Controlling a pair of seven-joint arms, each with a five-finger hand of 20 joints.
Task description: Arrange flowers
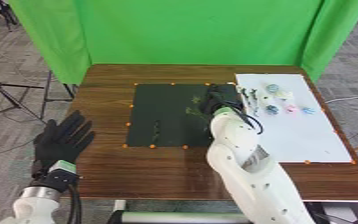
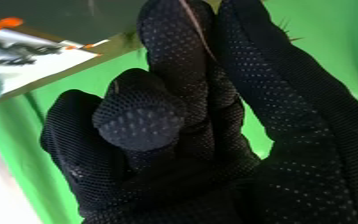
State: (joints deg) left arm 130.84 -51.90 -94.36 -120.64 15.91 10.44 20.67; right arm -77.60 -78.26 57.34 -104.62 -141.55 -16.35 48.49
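Left black-gloved robot hand (image 1: 62, 141): open. Right black-gloved robot hand (image 1: 218, 99): over black rectangular mat (image 1: 177, 136); gripping a thin item.

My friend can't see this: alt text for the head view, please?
Robot's gloved right hand over a black mat on a wooden table; pastel flowers on a white sheet at right; open left hand at left.
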